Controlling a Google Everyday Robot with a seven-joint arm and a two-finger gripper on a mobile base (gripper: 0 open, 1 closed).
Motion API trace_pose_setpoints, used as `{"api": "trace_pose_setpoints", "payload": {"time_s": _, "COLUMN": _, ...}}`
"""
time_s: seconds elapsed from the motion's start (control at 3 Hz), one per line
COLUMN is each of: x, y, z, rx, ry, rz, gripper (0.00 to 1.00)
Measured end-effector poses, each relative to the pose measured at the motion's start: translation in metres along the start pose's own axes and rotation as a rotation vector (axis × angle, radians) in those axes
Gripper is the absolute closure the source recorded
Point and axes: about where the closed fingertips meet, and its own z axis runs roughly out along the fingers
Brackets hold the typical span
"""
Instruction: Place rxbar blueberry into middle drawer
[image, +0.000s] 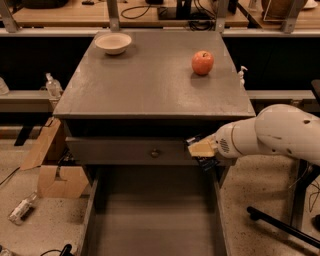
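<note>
Camera view looks down on a grey counter (150, 80) with a closed drawer front (120, 151) beneath its front edge, a small round knob (156, 153) at that front's middle. Below the drawer front the middle drawer (155, 225) is pulled well out. Its plain floor lies bare between two low side walls, giving wide open room straight down from the drawer front.

The white arm (280, 135) reaches in level from the side, its thick rounded link beyond the counter's corner and its wrist pointing along the drawer front toward the knob. The claw (202, 150) sits against the end of the drawer front nearest the arm, just under the counter's lip and above the drawer's side wall on that side. Its pale fingers are pinched on the rxbar blueberry (207, 162), whose dark wrapper shows above and below them.

Far behind the drawer front, a red apple (202, 62) and a pale bowl (113, 43) stand on the counter, well apart. A cardboard box (55, 175) sits on the ground at the drawer front's far end from the arm.
</note>
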Motion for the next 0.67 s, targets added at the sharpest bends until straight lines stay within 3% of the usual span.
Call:
{"api": "trace_pose_setpoints", "payload": {"time_s": 0.33, "x": 0.021, "y": 0.004, "z": 0.024, "rx": -0.029, "ry": 0.014, "rz": 0.013, "gripper": 1.00}}
{"api": "trace_pose_setpoints", "payload": {"time_s": 0.67, "x": 0.077, "y": 0.007, "z": 0.069, "rx": -0.080, "ry": 0.047, "rz": 0.035, "gripper": 1.00}}
